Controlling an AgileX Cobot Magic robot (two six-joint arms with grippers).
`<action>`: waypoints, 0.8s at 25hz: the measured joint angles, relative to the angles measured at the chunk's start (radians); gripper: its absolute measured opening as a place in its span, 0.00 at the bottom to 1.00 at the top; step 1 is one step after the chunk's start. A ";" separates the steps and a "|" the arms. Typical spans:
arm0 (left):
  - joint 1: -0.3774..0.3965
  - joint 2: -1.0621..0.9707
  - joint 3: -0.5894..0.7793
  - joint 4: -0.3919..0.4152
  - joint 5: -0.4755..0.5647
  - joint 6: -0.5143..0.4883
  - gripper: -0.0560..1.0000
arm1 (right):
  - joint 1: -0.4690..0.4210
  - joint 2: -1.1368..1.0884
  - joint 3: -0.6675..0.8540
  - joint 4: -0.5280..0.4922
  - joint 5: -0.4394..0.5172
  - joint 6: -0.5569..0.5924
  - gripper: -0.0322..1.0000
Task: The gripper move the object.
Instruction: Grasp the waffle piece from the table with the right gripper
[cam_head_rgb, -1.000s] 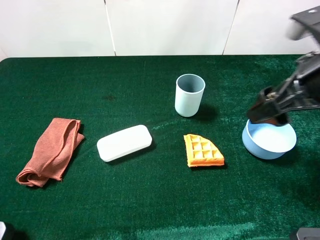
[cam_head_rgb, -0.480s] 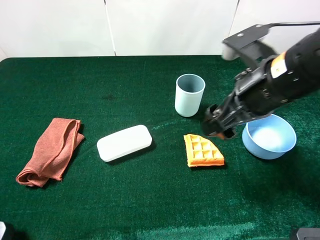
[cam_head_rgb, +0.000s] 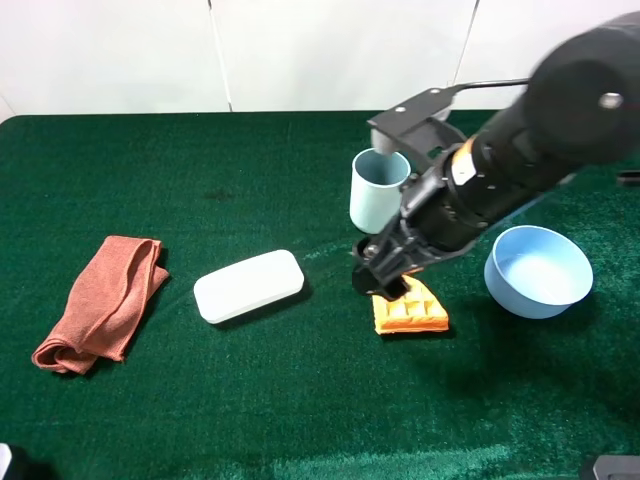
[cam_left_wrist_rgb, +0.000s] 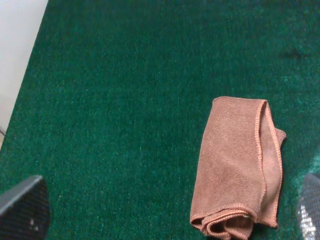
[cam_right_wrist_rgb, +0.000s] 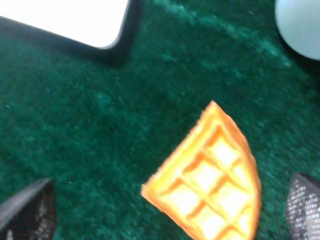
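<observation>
Reaching across the green bench, the right arm hangs low over the waffle wedge, and in the high view its dark end covers the wedge's corner nearest the cup. The right fingers stand wide apart, one dark tip at each side of the wrist view, with the wedge lying on the green pile between them. Nothing is clamped. Neither tip touches the wedge.

The wedge lies flat on the bench, grid side up, in front of the upright pale blue cup and apart from it. A white rounded case lies to its left in the high view, and a pale blue bowl sits to its right; neither touches the wedge.

Far to the left, a folded rust-orange cloth lies on the bench, well apart from the case. The left fingers are also spread wide and grip nothing, with the cloth on the bench below them, nearer one tip than the other.
</observation>
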 joint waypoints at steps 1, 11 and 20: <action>0.000 0.000 0.000 0.000 0.000 0.000 0.99 | 0.005 0.015 -0.013 0.003 -0.003 0.000 0.70; 0.000 0.000 0.000 0.000 0.000 0.000 0.99 | 0.014 0.167 -0.050 0.003 -0.016 0.003 0.70; 0.000 0.000 0.000 0.000 0.000 0.000 0.99 | -0.002 0.213 -0.051 -0.145 -0.017 0.178 0.70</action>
